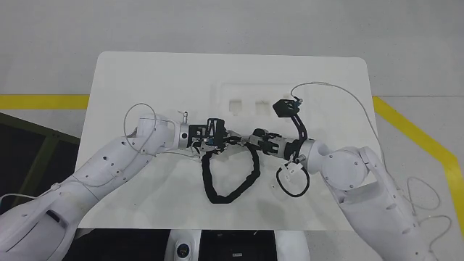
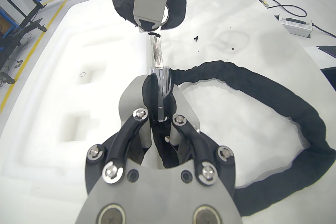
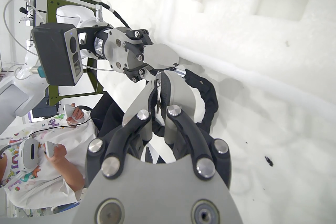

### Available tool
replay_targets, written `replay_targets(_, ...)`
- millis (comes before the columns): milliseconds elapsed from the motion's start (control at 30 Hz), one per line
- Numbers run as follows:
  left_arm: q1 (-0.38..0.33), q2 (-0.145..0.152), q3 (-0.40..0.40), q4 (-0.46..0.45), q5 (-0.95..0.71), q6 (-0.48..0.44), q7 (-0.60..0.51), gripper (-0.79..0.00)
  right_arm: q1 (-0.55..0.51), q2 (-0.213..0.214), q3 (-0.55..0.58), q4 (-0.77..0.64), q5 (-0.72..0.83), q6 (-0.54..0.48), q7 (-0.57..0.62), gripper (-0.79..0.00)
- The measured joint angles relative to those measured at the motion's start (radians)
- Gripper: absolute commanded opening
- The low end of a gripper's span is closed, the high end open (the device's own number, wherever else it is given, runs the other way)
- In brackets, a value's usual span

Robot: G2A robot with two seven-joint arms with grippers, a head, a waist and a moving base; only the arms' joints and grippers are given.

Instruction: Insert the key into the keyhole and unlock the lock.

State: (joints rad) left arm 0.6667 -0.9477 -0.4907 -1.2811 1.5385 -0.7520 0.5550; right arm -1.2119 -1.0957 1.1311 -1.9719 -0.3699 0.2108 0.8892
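My left gripper [image 2: 158, 87] is shut on the chrome lock cylinder [image 2: 163, 82], held well above the table. A black sleeved cable [image 2: 265, 104] loops from the cylinder across the table. Facing it, my right gripper [image 2: 150, 21] is shut on the key's head. The silver key blade [image 2: 157, 53] runs straight to the cylinder's end face; how deep its tip sits I cannot tell. In the right wrist view my right gripper [image 3: 161, 84] pinches the key [image 3: 158, 93], tip to tip with the left gripper [image 3: 160, 58]. From above, the left gripper [image 1: 214, 133] and right gripper [image 1: 243, 139] meet mid-table over the cable loop [image 1: 232, 181].
A white foam tray [image 1: 225, 90] with two rectangular recesses lies just beyond the grippers. A small ring [image 2: 82, 74] rests in one recess. Black crumbs [image 2: 195, 38] dot the white table [image 1: 130, 80]. The table's near edge runs close in front of the cable loop.
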Motion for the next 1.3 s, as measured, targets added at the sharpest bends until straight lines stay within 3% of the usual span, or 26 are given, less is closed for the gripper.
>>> replay_targets(533,0.000,0.000,0.000,0.000,0.000,0.000,0.000,-0.785,0.026,-0.011,-0.071,-0.003,-0.077,0.051,-0.025,-0.785)
replay_targets(567,0.000,0.000,0.000,0.000,0.000,0.000,0.000,-0.785,0.027,-0.011,-0.071,-0.004,-0.079,0.052,-0.025,-0.582)
replay_targets(600,0.000,0.000,0.000,0.000,0.000,0.000,0.000,-0.785,0.028,-0.011,-0.072,-0.006,-0.079,0.053,-0.024,-0.437)
replay_targets(633,0.000,0.000,0.000,0.000,0.000,0.000,0.000,-0.785,0.028,-0.011,-0.072,-0.007,-0.079,0.053,-0.023,-0.397)
replay_targets(700,0.000,0.000,0.000,0.000,0.000,0.000,0.000,-0.785,0.028,-0.011,-0.072,-0.008,-0.076,0.051,-0.019,-0.203)
replay_targets(767,0.000,0.000,0.000,0.000,0.000,0.000,0.000,-0.785,0.028,-0.012,-0.071,-0.006,-0.072,0.049,-0.016,-0.169)
replay_targets(1100,0.000,0.000,0.000,0.000,0.000,0.000,0.000,-0.785,0.000,-0.004,-0.022,-0.033,-0.037,0.014,0.000,-0.206)
replay_targets(1200,0.000,0.000,0.000,0.000,0.000,0.000,0.000,-0.785,-0.020,0.001,0.000,-0.059,-0.029,0.002,0.017,-0.369)
replay_targets(1300,0.000,0.000,0.000,0.000,0.000,0.000,0.000,-0.785,-0.040,0.007,0.026,-0.079,-0.022,-0.016,0.038,-0.419)
